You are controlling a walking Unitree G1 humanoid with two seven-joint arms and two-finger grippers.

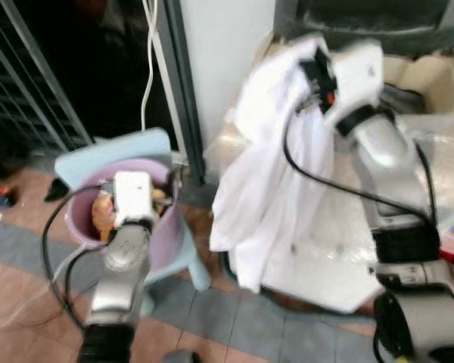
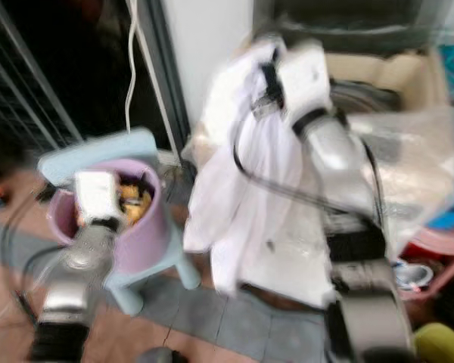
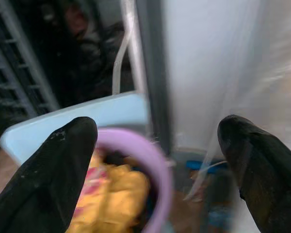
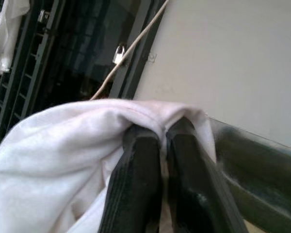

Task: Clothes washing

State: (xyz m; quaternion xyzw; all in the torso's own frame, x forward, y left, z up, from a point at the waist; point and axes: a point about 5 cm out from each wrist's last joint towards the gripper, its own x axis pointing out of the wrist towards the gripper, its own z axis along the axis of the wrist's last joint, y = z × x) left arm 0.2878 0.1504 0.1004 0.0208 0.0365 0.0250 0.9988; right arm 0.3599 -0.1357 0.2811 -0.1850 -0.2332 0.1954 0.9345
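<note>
up high, the right pincer (image 4: 162, 133) was clamped on a fold of a white shirt (image 1: 276, 162), its two fingers (image 4: 136, 184) pressed together with cloth bunched over their tips. the shirt hung in the air in front of a white wall (image 1: 223, 68), draping down over a washer (image 1: 340, 249) wrapped in clear plastic. lower, the left pincer (image 3: 160, 160) stood wide apart over a purple bucket (image 1: 163, 234) that sat on a pale blue stool (image 1: 117, 151). yellow clothes (image 3: 114, 194) lay inside the bucket. no writing was readable; the views were blurred.
</note>
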